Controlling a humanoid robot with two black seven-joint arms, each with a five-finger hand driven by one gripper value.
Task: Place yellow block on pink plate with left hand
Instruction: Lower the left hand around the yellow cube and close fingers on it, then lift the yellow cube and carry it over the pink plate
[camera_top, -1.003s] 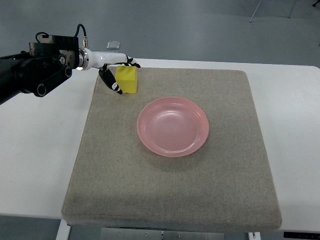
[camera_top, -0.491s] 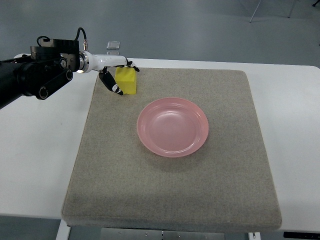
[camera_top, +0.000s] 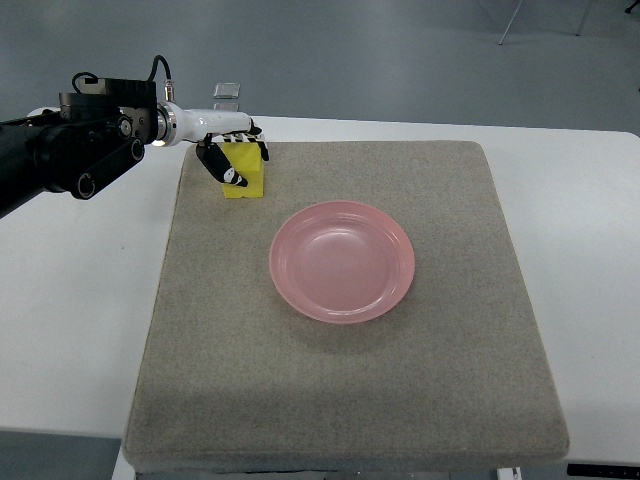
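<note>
The yellow block (camera_top: 248, 181) sits on the grey mat (camera_top: 350, 400) near its far left corner. My left hand (camera_top: 245, 163) reaches in from the left on a black arm (camera_top: 70, 155) and a white wrist. Its dark fingers curl over the block's top and far right edge, and the thumb presses on the near left face, so the hand is shut on the block. The pink plate (camera_top: 342, 261) lies empty in the middle of the mat, to the right of the block and nearer to me. The right arm does not show.
The mat covers most of a white table (camera_top: 80, 330), with bare table to its left and right. A small flat pale object (camera_top: 228, 90) lies at the table's far edge, just behind the hand. Grey floor lies beyond.
The fingers have closed over the yellow block, which has shifted slightly left and towards me. The mat and plate also sit a little further left in the picture.
</note>
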